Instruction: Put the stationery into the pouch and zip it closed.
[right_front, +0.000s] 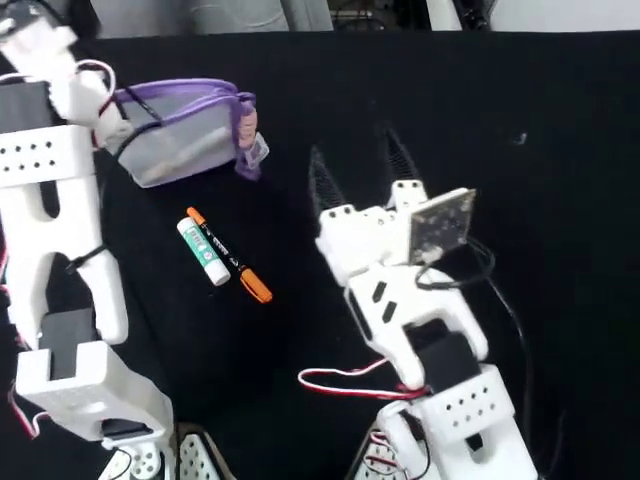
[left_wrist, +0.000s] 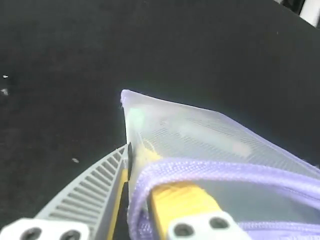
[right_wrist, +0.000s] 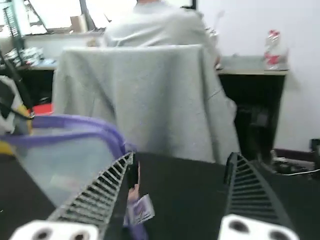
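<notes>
At the far left of the black bench (right_front: 560, 120), the white left arm (right_front: 45, 200) is stretched from the near edge towards the far side. The left jaws are closed on the left end of the pouch (right_front: 185, 130). In the left wrist view one grey ribbed finger (left_wrist: 95, 190) is seen outside the mesh wall, and a yellow-padded finger (left_wrist: 175, 197) is seen inside the purple zip rim, so that the rim of the pouch (left_wrist: 200, 140) is pinched between them.

The pouch, clear mesh with a purple zip border, is placed at the far left of the bench and is held with its mouth open and its long side running left to right. A pale shape is seen through the mesh; what it is cannot be told. A small tag (right_front: 256, 150) hangs at its right end.

Just nearer than the pouch, two pieces of stationery are laid on the bench, outside the pouch: a white glue stick (right_front: 203, 253) with a green band and, touching it on the right, a black pen (right_front: 228, 257) with orange ends. Both are slanted from far left to near right.

To the right of these, the right arm (right_front: 420, 330) is raised from the near edge at mid-bench. The right jaws are spread wide, nothing is held in them, and their dark tips are pointed towards the far side, apart from the pouch. In the right wrist view the pouch (right_wrist: 65, 160) and its tag (right_wrist: 139, 210) are seen beyond one ribbed finger (right_wrist: 100, 192).
</notes>
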